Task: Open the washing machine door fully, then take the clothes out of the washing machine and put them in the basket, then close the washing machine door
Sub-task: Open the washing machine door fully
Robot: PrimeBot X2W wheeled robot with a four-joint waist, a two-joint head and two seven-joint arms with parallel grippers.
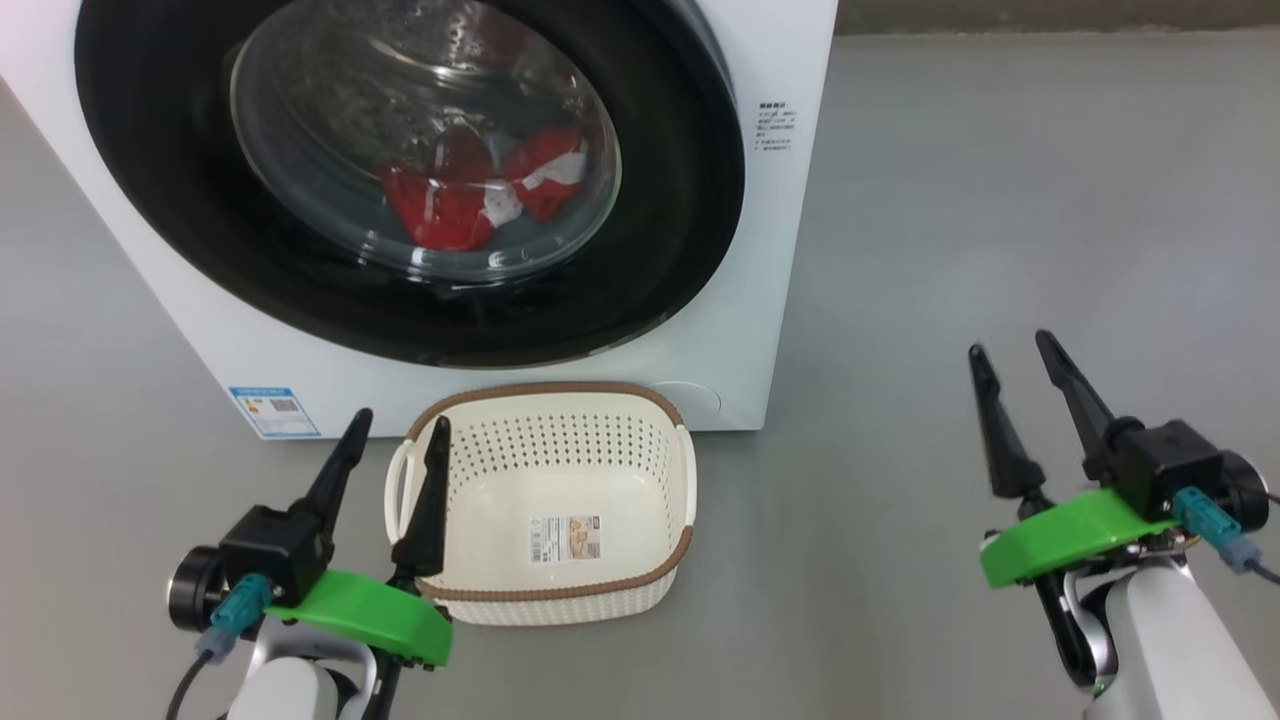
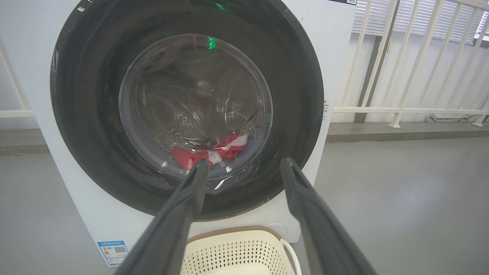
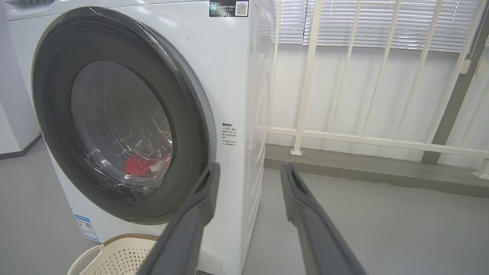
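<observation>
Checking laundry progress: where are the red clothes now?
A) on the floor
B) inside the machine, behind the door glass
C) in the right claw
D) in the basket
B: the clothes show red through the glass of the washing machine door; the basket holds none.

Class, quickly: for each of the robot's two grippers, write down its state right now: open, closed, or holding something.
Left gripper: open, holding nothing.
Right gripper: open, holding nothing.
</observation>
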